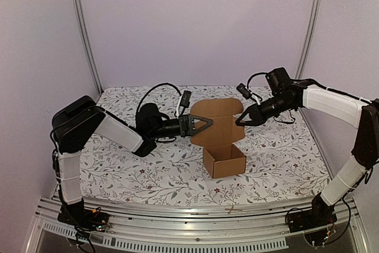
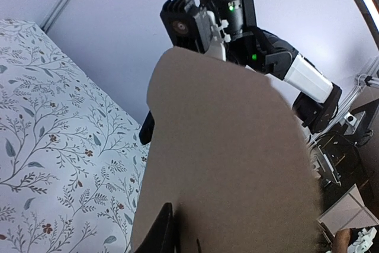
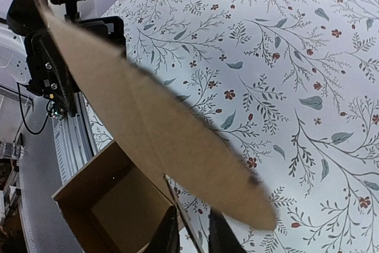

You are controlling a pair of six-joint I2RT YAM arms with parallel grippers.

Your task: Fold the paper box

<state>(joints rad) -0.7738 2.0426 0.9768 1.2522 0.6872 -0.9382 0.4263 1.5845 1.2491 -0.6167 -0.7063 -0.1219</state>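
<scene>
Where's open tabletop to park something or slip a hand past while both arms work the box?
Bare cloth lies near-left, between the left arm and the paper box, and near-right, between the box and the right arm. Crowded: around the box's raised lid, where the left pincer and right pincer flank it on either side.

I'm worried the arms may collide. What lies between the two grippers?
Only the upright lid of the paper box, in the top view: left gripper at its left edge, right gripper at its right.
</scene>
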